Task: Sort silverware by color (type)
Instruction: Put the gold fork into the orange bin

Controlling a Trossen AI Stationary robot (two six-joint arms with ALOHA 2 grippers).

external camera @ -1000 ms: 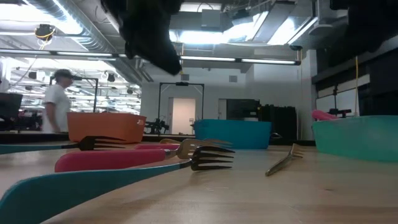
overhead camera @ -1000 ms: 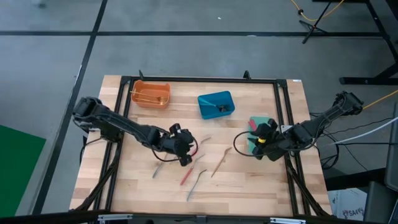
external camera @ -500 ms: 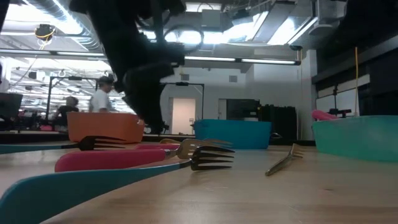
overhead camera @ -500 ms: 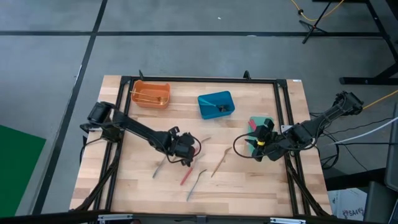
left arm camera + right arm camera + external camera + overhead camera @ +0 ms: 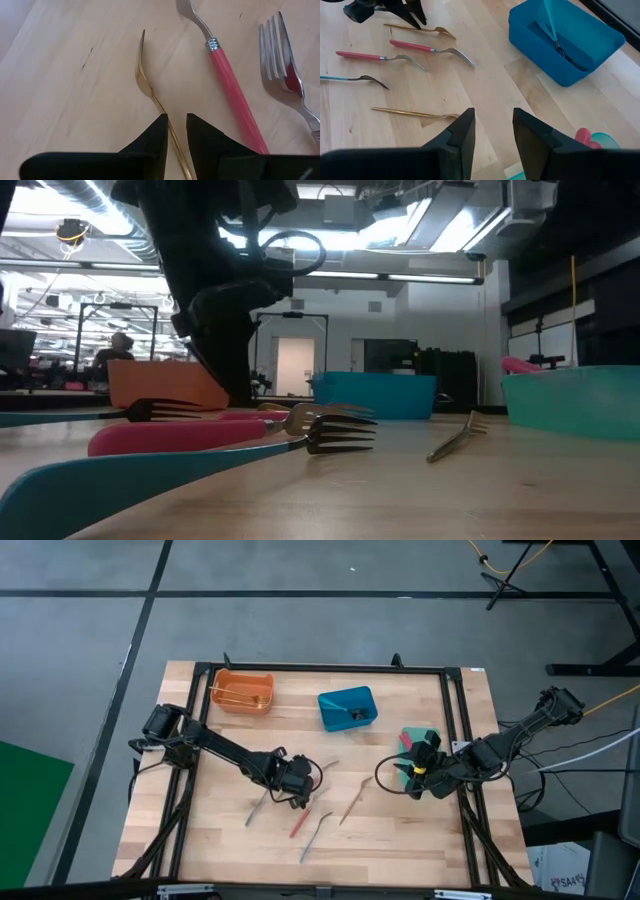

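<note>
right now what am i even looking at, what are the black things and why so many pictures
Two dark robot arms work at a pale wooden table. One camera looks straight down, one sits at table height, and one rides on each wrist; the black prongs in the wrist pictures are that arm's own fingers. The left gripper is low over a slim gold fork, its fingers either side of the handle with a gap. The right gripper is open and empty by the teal plastic bin. A red-handled fork lies loose. An orange rectangular bin and a blue rectangular bin stand farther back.
</note>
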